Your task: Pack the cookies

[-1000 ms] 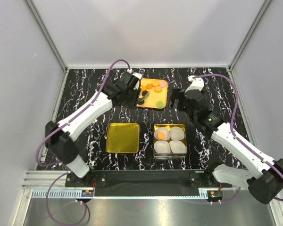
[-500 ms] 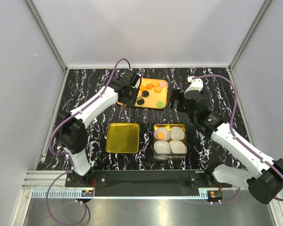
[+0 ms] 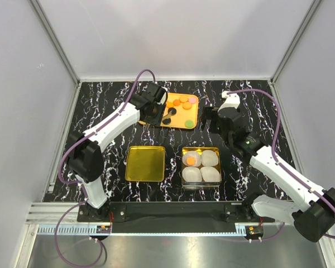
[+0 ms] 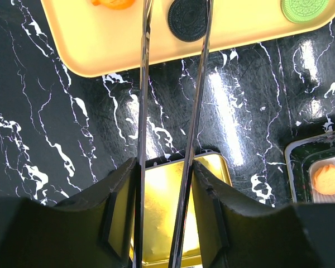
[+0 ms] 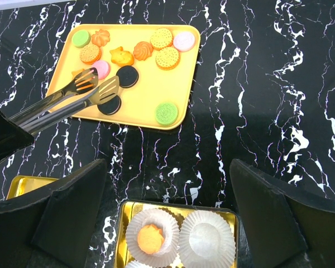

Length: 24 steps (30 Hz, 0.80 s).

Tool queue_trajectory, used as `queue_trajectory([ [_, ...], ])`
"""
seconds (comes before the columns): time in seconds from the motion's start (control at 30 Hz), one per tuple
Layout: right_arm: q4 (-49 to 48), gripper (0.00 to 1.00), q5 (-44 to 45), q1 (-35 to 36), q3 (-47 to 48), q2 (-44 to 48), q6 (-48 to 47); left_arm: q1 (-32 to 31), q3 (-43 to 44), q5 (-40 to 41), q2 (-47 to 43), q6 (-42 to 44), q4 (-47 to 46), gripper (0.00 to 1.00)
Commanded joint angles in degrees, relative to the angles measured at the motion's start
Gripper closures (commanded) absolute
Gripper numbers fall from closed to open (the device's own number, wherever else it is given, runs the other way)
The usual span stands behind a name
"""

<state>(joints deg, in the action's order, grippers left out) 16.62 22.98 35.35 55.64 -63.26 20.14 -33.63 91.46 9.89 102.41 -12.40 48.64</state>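
Surface of black, white-veined marble, carrying a tray, a tin and a lid; yellow tray at the far middle, holding the loose cookies in a single layer: orange rounds and swirls along its far side, a pink cookie at one far corner, a green cookie alone by the near edge, two black cookies toward the left arm's side; gold tin nearer the arm bases, right of centre, fitted with four white paper cups; one orange cookie lying in the far-left cup, the other three cups white inside; square gold lid flat on the surface to the left of the tin, near it but apart; left hand narrow, its fingers pressed against the two arms of a pair of metal tongs; tongs reaching over the tray's left part, tips apart, just beside the black cookies; whether a tip touches any cookie cannot be told; right hand wide, holding nothing, hovering above the surface just to the right of the tray.
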Motion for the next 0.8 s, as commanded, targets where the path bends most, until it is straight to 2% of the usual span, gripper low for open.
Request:
queue_trajectory([
  [0.0, -1.4, 0.0, 0.2, 0.1, -0.1, 1.2, -0.5, 0.1, 0.3, -0.8, -0.5, 0.8, -2.4, 0.55],
  [0.77, -1.9, 0.0, 0.2, 0.1, -0.4, 1.2, -0.5, 0.0, -2.6, -3.4, -0.2, 0.6, -2.4, 0.54],
])
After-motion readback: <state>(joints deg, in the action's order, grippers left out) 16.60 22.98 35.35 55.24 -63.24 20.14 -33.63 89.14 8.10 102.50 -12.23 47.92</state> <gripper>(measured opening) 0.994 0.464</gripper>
